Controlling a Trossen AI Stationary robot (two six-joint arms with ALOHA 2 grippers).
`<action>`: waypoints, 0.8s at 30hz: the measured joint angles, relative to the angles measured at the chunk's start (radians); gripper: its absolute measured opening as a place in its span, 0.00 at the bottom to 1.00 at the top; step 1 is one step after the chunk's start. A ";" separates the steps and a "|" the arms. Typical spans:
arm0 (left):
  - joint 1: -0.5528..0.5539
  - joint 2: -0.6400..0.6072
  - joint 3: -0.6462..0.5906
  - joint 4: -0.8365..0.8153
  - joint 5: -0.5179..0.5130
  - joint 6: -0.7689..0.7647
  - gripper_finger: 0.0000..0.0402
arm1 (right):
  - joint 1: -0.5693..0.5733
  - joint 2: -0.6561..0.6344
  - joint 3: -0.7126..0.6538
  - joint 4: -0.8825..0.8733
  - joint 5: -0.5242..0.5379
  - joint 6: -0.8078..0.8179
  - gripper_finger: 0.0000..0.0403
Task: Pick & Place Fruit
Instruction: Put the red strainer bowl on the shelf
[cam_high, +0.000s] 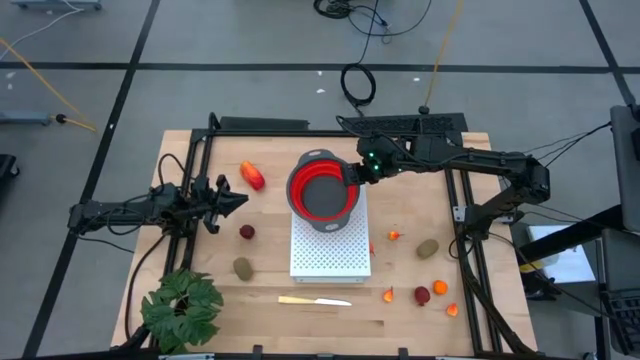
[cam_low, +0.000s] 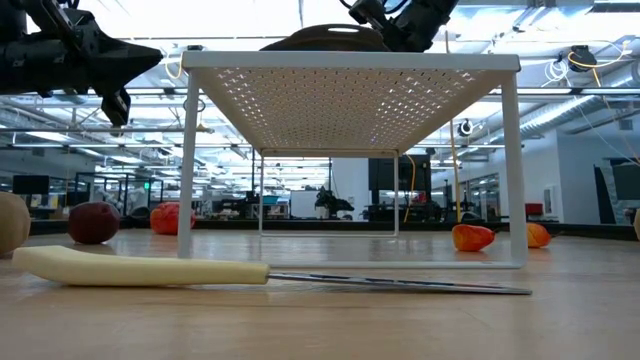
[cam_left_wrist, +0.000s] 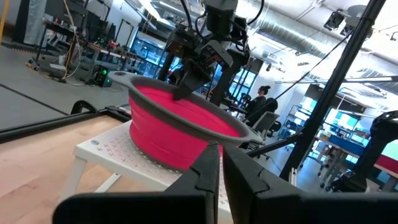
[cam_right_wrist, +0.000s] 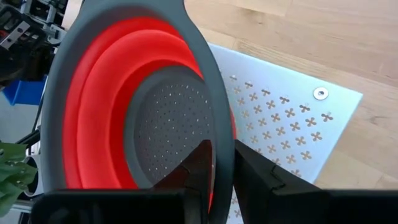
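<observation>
A red collapsible colander (cam_high: 322, 190) with a grey rim sits on a white perforated stand (cam_high: 330, 255) at the table's middle. My right gripper (cam_right_wrist: 224, 177) is shut on its rim at the far right. My left gripper (cam_high: 240, 200) is shut on nothing, above the table to the left of the stand. Fruit lies on the table: a red-orange oblong (cam_high: 252, 175), a dark red ball (cam_high: 247, 232) and an olive oval (cam_high: 243, 267) on the left. On the right lie another olive oval (cam_high: 428, 248), a dark red ball (cam_high: 422, 295) and small orange bits (cam_high: 440, 287). My right gripper has the colander's grey rim (cam_right_wrist: 217, 124) on its far right side, one finger inside the bowl and one outside. The fingers slant down from the table's far right. The colander's base looks set on the stand's top (cam_left_wrist: 112, 146).
A pale yellow knife (cam_high: 314, 300) lies near the front edge, in front of the stand. A green leafy plant (cam_high: 182, 308) stands at the near left corner. Black frame rails (cam_high: 465, 230) run along the table's left and right sides.
</observation>
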 joint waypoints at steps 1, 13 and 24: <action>0.000 0.000 0.000 0.000 0.000 0.001 0.05 | 0.000 0.000 0.000 0.000 0.000 0.000 0.14; 0.000 0.000 0.000 -0.001 0.005 0.004 0.05 | 0.000 0.000 0.000 0.000 0.033 0.013 0.25; 0.000 0.000 0.000 -0.001 0.005 0.004 0.05 | 0.000 -0.002 0.000 -0.001 0.028 0.011 0.43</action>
